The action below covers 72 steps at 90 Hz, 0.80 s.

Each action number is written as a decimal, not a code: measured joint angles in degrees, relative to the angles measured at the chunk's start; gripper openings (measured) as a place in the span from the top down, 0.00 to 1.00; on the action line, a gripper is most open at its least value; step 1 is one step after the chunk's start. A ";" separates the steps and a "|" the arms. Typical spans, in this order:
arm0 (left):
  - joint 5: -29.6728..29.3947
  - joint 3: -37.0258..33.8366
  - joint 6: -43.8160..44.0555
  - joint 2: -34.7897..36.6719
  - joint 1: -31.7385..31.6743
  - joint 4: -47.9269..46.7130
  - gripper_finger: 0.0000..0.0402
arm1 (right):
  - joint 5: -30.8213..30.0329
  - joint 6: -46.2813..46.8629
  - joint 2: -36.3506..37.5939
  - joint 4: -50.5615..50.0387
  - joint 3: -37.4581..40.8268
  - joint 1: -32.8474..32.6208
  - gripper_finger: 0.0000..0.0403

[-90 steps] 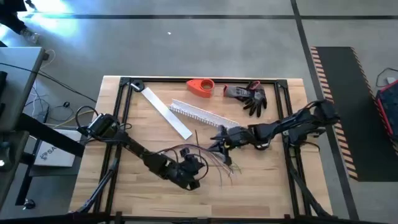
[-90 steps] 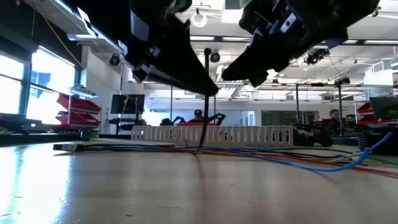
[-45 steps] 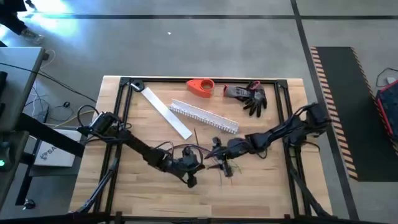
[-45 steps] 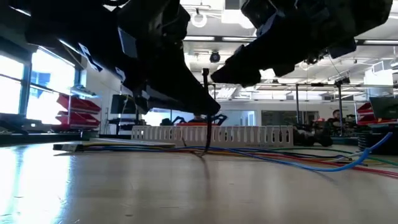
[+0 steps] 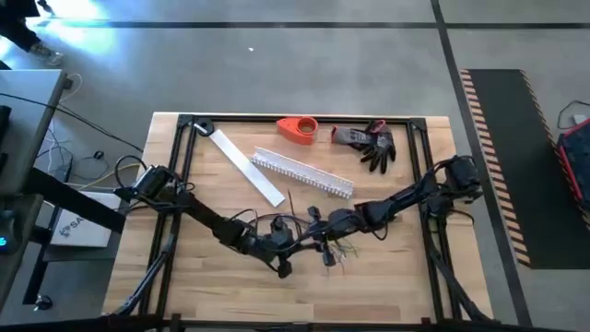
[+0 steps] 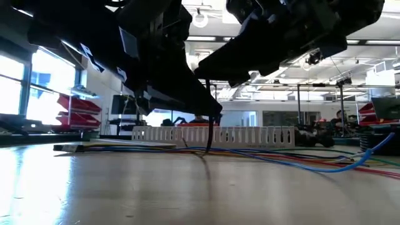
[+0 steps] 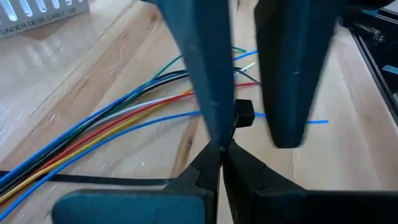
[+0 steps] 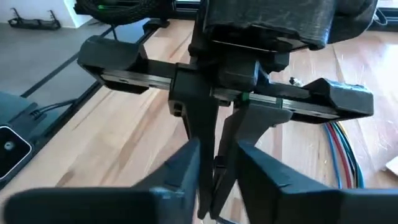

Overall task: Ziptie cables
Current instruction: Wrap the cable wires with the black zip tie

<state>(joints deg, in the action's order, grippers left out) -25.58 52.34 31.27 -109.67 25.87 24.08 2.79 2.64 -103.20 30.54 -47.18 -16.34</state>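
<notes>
Centrally, everything clustered around the cables [image 5: 324, 242], a loose bundle of coloured wires lying on the wooden table [image 5: 387, 277], on the near side of the white slotted channel [image 5: 302, 172] and a little apart from it. In the left wrist view the cables [image 7: 118, 118] ran blue, red, yellow, white, green and black, fanned slightly across the wood.

Over the cables, the left gripper [image 5: 288, 249] met the right gripper [image 5: 315, 242] almost nose to nose. In the left wrist view the left gripper's [image 7: 222, 158] jaws were pressed tight on a thin black ziptie [image 7: 106, 182], whose tail trailed flat over the table beneath the cables and whose small square head [image 7: 244, 114] sat just above the fingertips. In the right wrist view the right gripper's [image 8: 214, 163] fingers stood narrowly apart, with a thin dark strip between them; whether they actually pinched it could not be told.

From the low view the ziptie [image 6: 207, 119] hung as a thin vertical line down to the cables [image 6: 300, 160].

Beyond the channel from the cables lay an orange object [image 5: 297, 129] and a dark glove [image 5: 369, 144], and to the left of the channel a flat white strip.
</notes>
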 joint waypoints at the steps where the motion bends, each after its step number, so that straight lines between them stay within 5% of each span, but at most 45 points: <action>1: 0.00 0.00 0.00 0.00 0.00 0.00 1.00 | 0.00 -0.02 0.00 -0.24 0.00 0.00 0.93; 24: -4.07 0.00 -2.21 -0.11 0.66 -0.20 0.98 | -0.20 4.19 0.02 -0.96 0.00 0.13 0.99; 72: -23.01 0.09 -5.88 1.27 7.40 -0.22 0.71 | -1.23 11.93 0.87 -1.33 0.00 0.95 1.00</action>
<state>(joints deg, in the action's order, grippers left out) -48.60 52.42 25.39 -108.40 33.27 23.85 1.56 14.56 -102.32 29.21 -47.18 -15.39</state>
